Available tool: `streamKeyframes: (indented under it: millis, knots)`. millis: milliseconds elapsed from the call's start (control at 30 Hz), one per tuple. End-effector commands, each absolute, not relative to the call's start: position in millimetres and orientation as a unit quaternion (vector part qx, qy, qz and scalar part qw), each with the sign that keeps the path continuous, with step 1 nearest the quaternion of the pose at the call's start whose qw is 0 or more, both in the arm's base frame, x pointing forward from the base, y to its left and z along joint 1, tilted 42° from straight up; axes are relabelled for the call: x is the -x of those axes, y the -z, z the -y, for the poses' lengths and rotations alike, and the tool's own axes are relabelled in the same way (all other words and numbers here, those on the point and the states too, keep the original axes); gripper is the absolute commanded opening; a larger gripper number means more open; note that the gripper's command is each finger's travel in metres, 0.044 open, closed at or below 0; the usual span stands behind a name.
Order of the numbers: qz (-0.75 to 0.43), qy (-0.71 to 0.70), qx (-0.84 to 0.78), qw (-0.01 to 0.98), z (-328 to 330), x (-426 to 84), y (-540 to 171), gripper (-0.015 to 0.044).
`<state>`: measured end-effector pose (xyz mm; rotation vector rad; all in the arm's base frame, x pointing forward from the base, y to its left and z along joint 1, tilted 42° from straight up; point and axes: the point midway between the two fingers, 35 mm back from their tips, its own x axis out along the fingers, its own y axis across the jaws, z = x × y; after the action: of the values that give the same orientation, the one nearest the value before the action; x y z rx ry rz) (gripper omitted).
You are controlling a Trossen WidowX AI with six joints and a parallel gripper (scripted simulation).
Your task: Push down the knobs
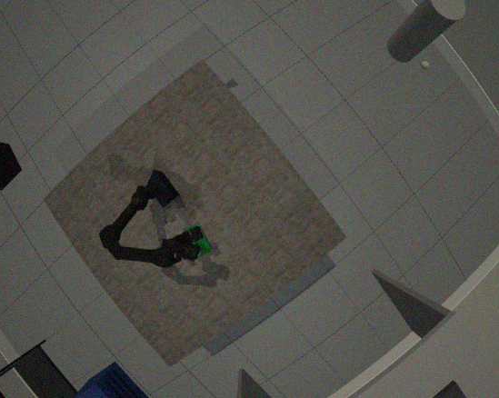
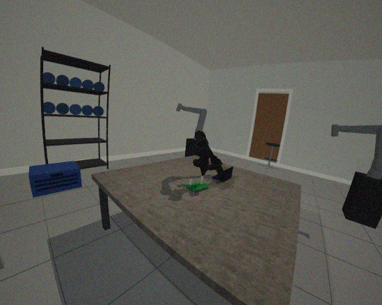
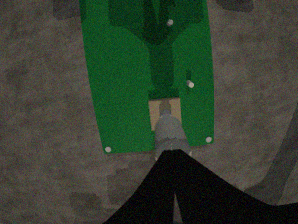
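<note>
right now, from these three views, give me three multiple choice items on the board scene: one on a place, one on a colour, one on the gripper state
1. Where is the gripper in the wrist view?
A. beside the blue crate
B. over the near knob at the circuit board's near edge
C. off the table, above the floor

2. What colour is the circuit board?
A. red
B. blue
C. green

3. What state is the gripper in?
A. shut, with nothing between the fingers
B. wide open
C. shut on a blue ball

Answers:
1 B, the dark fingertips meet just at the pale knob near the board's near edge.
2 C, the board is green in all three views.
3 A, the two fingers are together in the wrist view, with only a thin seam between them; the knob lies beyond the tips, not between them.
</note>
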<state>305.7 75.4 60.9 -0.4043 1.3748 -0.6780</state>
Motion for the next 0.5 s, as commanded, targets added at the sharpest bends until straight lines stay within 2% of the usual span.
streamKeyframes:
  millis: [0, 467]
  knots:
    - [-0.616, 0.306, 0.183, 0.702, -71.4, -307.3, -58.8, 0.0000]
    - [-0.616, 0.306, 0.183, 0.702, -68.1, -307.6, -55.0, 0.0000]
